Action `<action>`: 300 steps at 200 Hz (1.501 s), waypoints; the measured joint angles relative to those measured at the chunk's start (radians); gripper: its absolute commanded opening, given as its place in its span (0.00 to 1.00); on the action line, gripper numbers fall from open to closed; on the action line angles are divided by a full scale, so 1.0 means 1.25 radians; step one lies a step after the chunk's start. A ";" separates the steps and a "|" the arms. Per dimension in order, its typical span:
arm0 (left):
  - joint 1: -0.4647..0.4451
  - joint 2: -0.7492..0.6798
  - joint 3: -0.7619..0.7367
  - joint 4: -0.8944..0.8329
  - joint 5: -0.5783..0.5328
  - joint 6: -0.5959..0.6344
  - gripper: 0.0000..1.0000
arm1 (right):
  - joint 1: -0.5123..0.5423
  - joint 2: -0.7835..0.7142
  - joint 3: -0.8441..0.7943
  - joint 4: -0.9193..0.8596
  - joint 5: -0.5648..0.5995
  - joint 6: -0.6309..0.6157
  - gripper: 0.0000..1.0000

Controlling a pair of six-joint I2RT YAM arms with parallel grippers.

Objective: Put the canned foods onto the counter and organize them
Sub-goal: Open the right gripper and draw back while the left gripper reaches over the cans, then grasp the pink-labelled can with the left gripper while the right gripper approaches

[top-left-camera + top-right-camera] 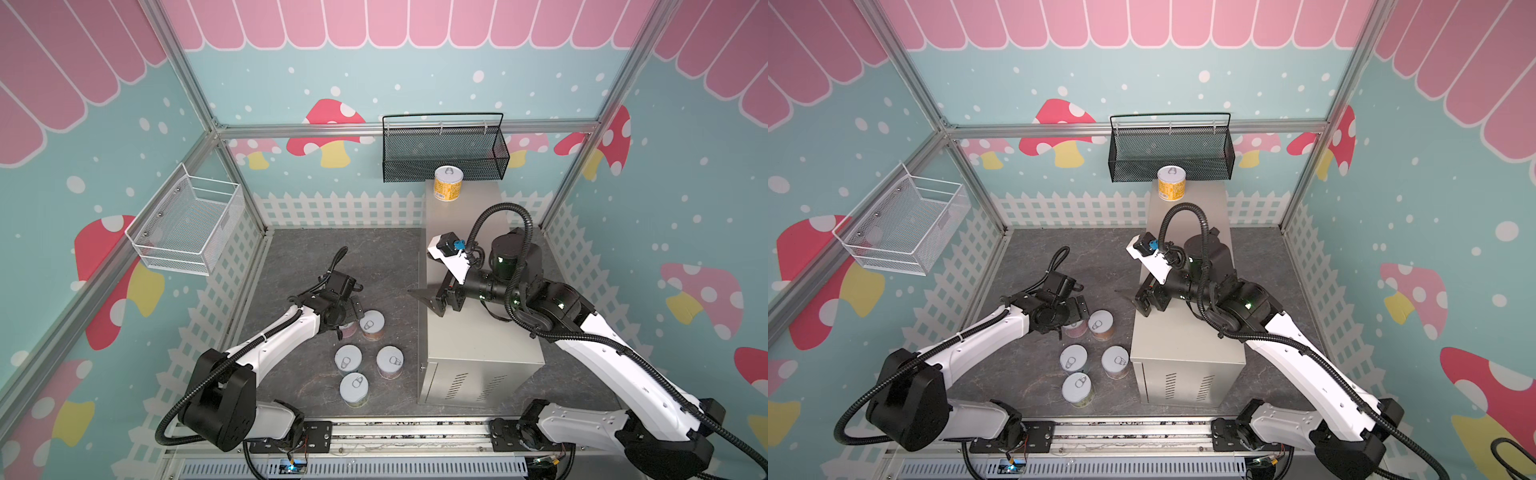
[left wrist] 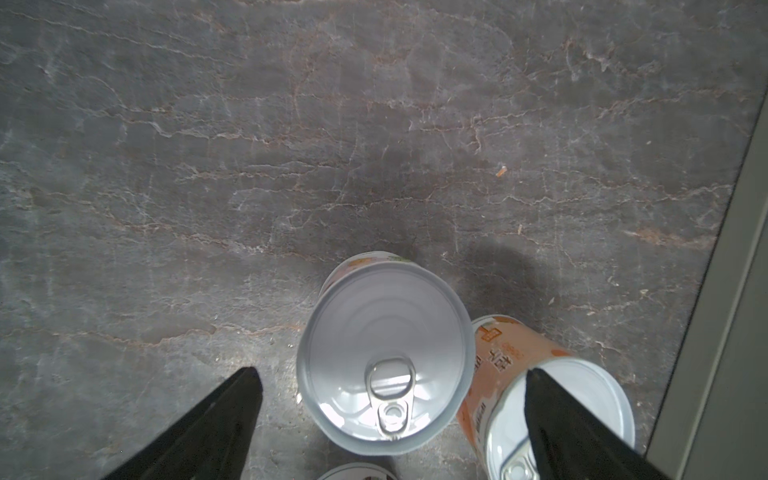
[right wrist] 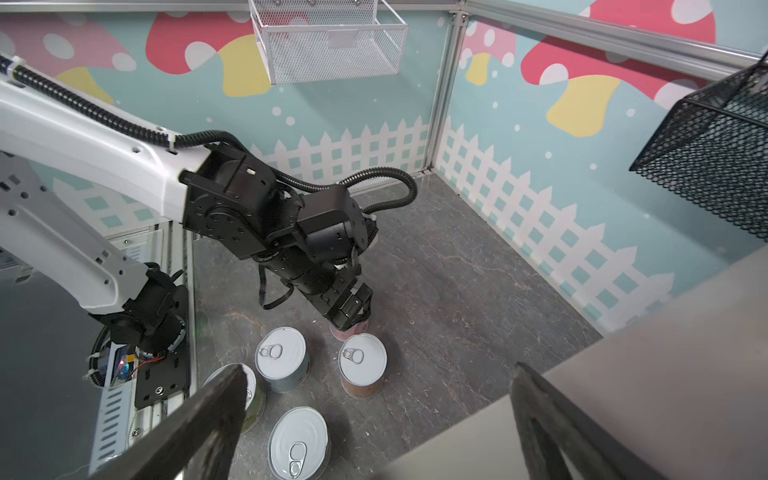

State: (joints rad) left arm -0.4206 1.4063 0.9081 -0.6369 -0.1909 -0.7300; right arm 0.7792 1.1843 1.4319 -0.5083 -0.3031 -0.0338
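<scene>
Left tool (image 2: 392, 374) is spread wide around the pink can (image 1: 348, 331) down on the floor (image 1: 299, 257), not pinching it. Right tool (image 3: 380, 368) gapes empty at the bench (image 1: 469, 332) edge; the yellow can (image 1: 448, 185) sits at its far end.

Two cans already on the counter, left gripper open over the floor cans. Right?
Not quite: only one, the yellow can, stands on the counter, as both top views show. The left gripper is indeed open over the floor cans.
</scene>
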 measured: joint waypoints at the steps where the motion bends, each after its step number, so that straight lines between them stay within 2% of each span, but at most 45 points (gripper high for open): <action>1: 0.000 0.001 0.000 0.000 0.000 0.000 0.98 | 0.002 0.001 0.002 -0.001 0.000 0.000 0.99; 57: 0.000 0.059 0.003 0.017 -0.001 0.000 0.95 | 0.116 0.102 0.149 -0.128 0.094 -0.027 1.00; 99: 0.001 0.078 0.007 0.023 -0.006 0.000 0.89 | 0.163 0.183 0.243 -0.213 0.162 -0.040 1.00; 168: 0.048 0.084 0.017 0.029 -0.001 0.004 0.81 | 0.173 0.212 0.269 -0.252 0.208 -0.058 1.00; 300: 0.070 0.095 0.019 0.038 0.038 0.023 0.88 | 0.173 0.231 0.291 -0.251 0.215 -0.069 0.99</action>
State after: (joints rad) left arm -0.3328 1.5253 0.9318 -0.5892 -0.1432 -0.7006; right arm 0.9958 1.4727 1.7950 -0.8223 -0.0341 -0.1200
